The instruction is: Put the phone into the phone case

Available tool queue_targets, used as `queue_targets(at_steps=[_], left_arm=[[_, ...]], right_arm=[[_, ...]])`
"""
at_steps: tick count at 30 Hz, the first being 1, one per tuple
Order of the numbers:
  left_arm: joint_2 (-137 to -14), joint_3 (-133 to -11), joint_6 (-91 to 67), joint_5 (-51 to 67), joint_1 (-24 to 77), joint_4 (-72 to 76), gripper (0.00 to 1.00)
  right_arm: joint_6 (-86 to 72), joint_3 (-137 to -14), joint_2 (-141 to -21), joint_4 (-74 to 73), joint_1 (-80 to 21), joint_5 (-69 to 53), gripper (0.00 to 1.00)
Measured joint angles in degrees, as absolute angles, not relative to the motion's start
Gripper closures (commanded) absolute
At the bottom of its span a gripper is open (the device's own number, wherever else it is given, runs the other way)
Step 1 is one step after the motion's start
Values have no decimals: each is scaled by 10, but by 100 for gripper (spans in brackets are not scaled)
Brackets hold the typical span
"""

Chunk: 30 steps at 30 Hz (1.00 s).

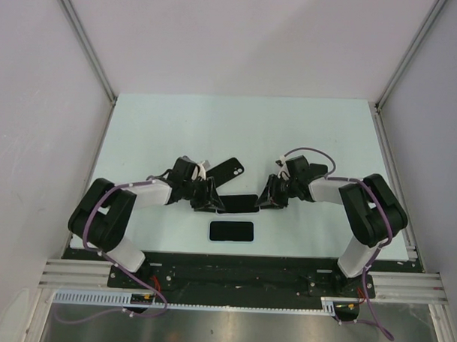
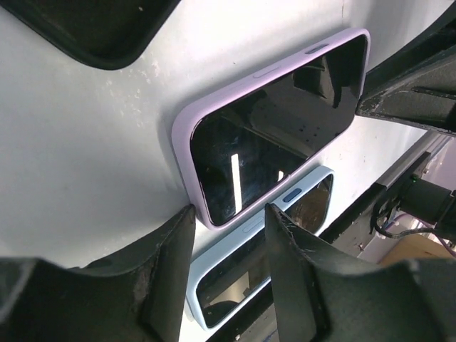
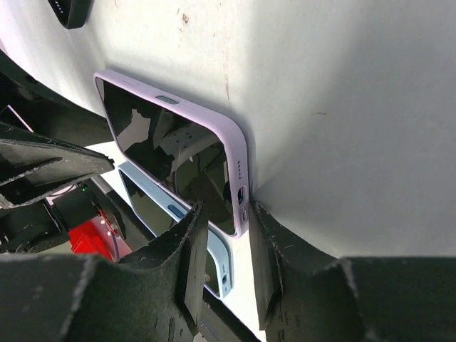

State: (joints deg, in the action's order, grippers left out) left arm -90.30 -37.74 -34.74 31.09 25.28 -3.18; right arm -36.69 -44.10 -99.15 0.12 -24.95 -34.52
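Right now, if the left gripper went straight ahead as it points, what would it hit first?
The phone in the lilac case: its near end lies between the fingertips of the left gripper, so it would press into that; whether they touch is unclear.

Robot: left arm and right arm had black joints, white links, purple cables looped alongside; left claw had matte black fingers, edges scuffed.
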Motion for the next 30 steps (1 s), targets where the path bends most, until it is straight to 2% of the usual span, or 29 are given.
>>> queue_targets(at_steps=[13,30], left_arm=[[-988,-457,-381,314,300,-5,56],[-1167,-705,-412,272,324,-18,56]], right_arm=[[-355,-427,-970,5,-173,-327,66],[-388,-424,-989,81,-47,-316,65]])
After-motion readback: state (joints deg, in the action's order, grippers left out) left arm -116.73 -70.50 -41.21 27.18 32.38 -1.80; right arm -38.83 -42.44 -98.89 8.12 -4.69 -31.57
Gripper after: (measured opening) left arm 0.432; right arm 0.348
